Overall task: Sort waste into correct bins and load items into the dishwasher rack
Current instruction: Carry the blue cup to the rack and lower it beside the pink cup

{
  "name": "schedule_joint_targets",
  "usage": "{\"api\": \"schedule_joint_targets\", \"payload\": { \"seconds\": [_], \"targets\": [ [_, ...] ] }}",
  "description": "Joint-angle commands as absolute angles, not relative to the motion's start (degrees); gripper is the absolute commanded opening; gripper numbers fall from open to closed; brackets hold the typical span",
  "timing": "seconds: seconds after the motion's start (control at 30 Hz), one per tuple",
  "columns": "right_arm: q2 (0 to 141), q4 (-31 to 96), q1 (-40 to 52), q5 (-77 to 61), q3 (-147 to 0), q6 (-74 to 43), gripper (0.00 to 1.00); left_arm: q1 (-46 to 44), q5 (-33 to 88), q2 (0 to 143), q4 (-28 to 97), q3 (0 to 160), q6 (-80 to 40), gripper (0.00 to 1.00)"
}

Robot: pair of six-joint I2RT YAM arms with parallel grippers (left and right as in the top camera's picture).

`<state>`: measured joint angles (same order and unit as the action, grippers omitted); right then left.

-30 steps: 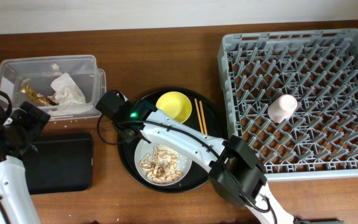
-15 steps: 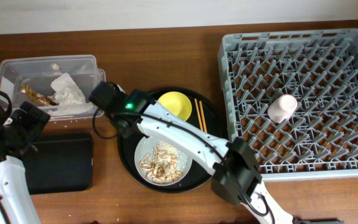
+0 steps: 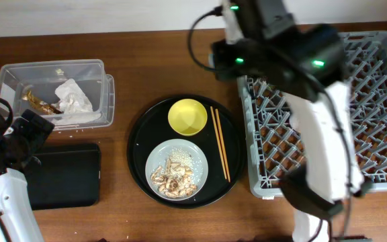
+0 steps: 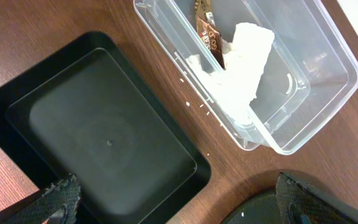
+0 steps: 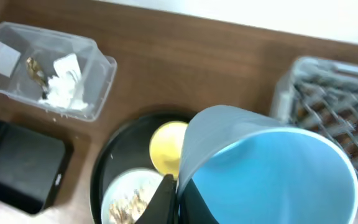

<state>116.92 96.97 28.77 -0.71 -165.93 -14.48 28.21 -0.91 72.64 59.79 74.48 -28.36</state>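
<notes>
The light-blue cup point(image 5: 266, 174) is pinched only by its rim in the right tool point(image 5: 178, 199). It could be dropped short of the dishwasher rack point(image 5: 331, 93) beside the tool.

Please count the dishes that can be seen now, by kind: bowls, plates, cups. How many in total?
Bowls: 1 (yellow bowl)
Plates: 1 (plate, carrying food scraps)
Cups: 2 (light-blue cup, pale pink cup in the rack)
Total: 4

The one piece of print that can be read stands on the small brown-gold wrapper point(image 4: 207, 34), which lies in the clear plastic tub point(image 4: 328, 59). Pale capital letters run along its length, apparently "GOLD", with a shorter word above them too small to make out.
</notes>
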Motion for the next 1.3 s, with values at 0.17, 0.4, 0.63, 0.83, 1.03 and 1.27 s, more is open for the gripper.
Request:
{"api": "schedule_joint_targets", "payload": {
  "seconds": [0.17,0.4,0.63,0.83,1.03,1.27],
  "targets": [
    [97.12,97.34,6.79,-1.19,-138.34,-12.73,0.04,28.4,-1.13,72.4,59.72,74.78,-28.84,0.99],
    [96.99,97.34,-16.47,-42.63,-120.9,8.54,0.04,28.4,-1.13,72.4,59.72,74.78,-28.84,0.99],
    [96.99,97.32,-19.97,-63.0,-92.51,31.44,0.04,28.4,-1.13,72.4,59.72,74.78,-28.84,0.99],
    [97.06,92.55,-21.08,-74.04,-76.01,40.27,0.04,28.4,-1.13,72.4,59.72,74.78,-28.84,0.99],
    [99.72,88.01,-20.97,-77.32,-71.44,40.1,0.04,28.4,-1.13,72.4,59.72,74.78,-28.84,0.99],
    [103.04,87.53,-20.97,-75.0,-69.45,40.07,0.04,28.4,-1.13,72.4,59.72,74.78,-28.84,0.99]
  ]
}}
